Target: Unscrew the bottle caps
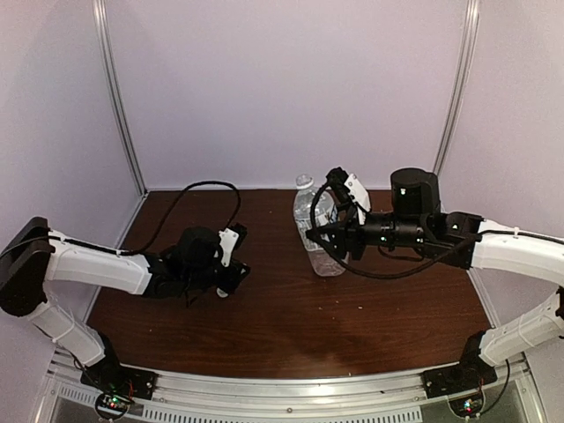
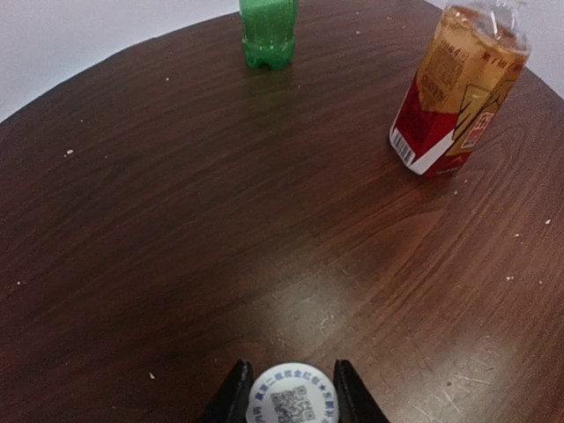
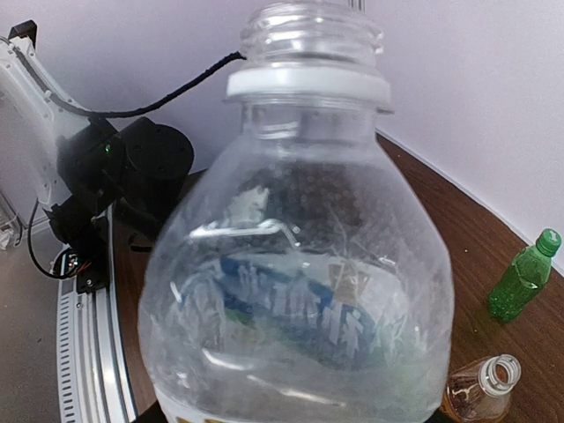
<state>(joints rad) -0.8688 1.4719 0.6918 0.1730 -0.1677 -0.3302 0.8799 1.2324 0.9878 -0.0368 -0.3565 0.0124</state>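
Brown tabletop (image 1: 291,317) is showing from above, where the right gripper (image 1: 319,236) is clamping its fingers on the upright, uncapped clear bottle (image 1: 307,204). At the left wrist, the left gripper (image 2: 293,389) is pinching one white cap (image 2: 293,404) between its fingers, low over the wood, while the green bottle (image 2: 268,31) and the amber bottle (image 2: 458,88) are standing beyond. At the right wrist, three bottles are showing, with one green cap (image 3: 549,236) sitting on the green one.

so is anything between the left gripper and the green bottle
Nothing visible: only bare wooden table lies between the left gripper, shut on a round white plastic cap, and the small green plastic bottle; the amber red-labelled bottle stands off right.
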